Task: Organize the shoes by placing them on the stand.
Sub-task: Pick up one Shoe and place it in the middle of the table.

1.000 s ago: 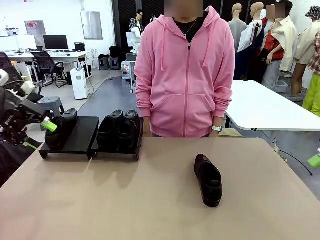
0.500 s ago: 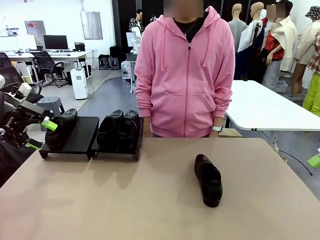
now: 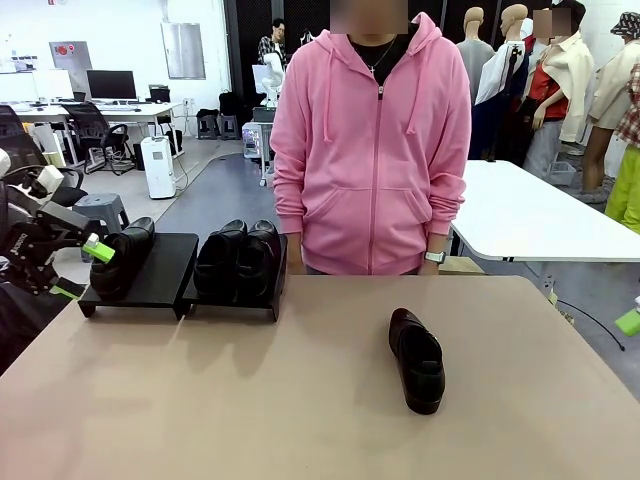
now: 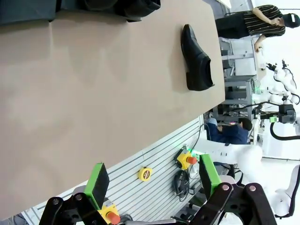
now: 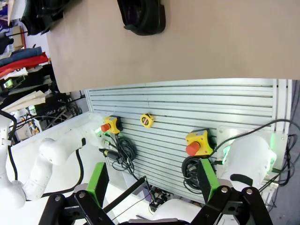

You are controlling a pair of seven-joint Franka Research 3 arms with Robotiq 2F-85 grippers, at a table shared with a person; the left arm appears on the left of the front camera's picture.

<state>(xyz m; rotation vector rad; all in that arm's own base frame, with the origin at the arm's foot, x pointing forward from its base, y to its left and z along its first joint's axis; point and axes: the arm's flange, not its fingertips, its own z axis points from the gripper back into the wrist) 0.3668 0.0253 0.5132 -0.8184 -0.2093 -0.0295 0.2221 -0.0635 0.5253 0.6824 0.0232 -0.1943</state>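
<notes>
The stand [image 3: 165,272] sits at the table's far left. One black shoe [image 3: 122,258] rests on its left section and a pair [image 3: 240,258] on its right section. Another shoe [image 3: 417,358] lies alone on the table, right of the middle, toe away from me. My left gripper [image 3: 78,270] hovers open just left of the stand, level with the single shoe. In the left wrist view the gripper [image 4: 153,178] holds nothing and the lone shoe [image 4: 197,58] is far off. My right gripper [image 5: 152,183] is open and empty off the table's edge, with a shoe [image 5: 140,16] at the top.
A person in a pink hoodie [image 3: 370,150] stands at the far edge, behind the table's middle, arms down. The tan table [image 3: 250,400] is bare between the stand and the lone shoe. A white table [image 3: 530,215] stands behind at the right.
My left arm has shifted very slightly beside the stand. The shoes and the person are as before.
</notes>
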